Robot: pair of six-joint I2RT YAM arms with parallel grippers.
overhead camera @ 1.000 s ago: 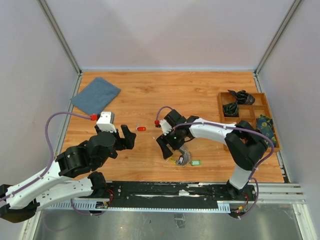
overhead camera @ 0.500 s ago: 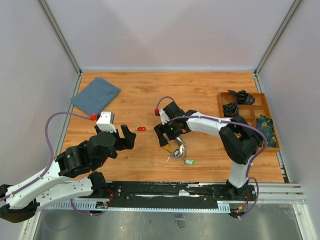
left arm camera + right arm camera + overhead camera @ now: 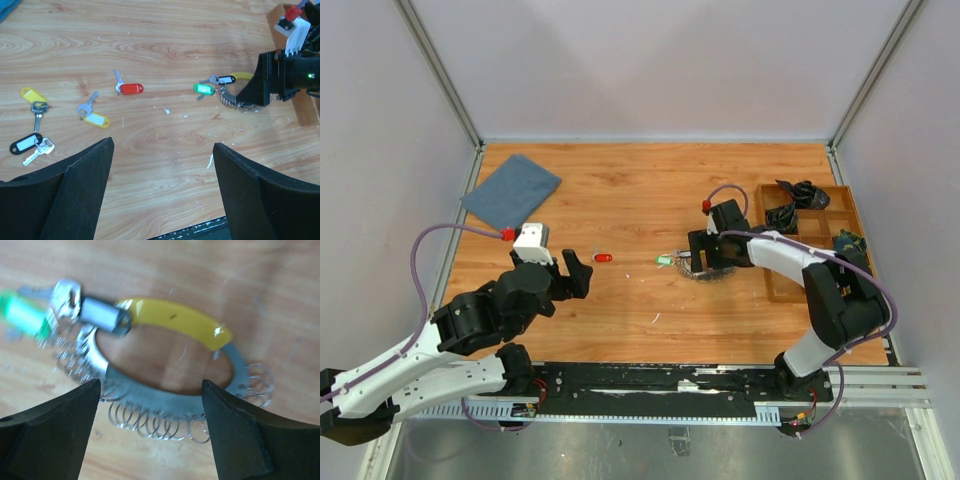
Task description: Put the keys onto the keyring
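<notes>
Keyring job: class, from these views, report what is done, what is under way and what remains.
Done: the keyring already seems to carry a green tag and a dark-tagged key. Under way: the right gripper hovers open over it; the left gripper is open and empty. Left: four loose keys, namely the red-tagged key, two yellow-tagged keys and the black-tagged key.
</notes>
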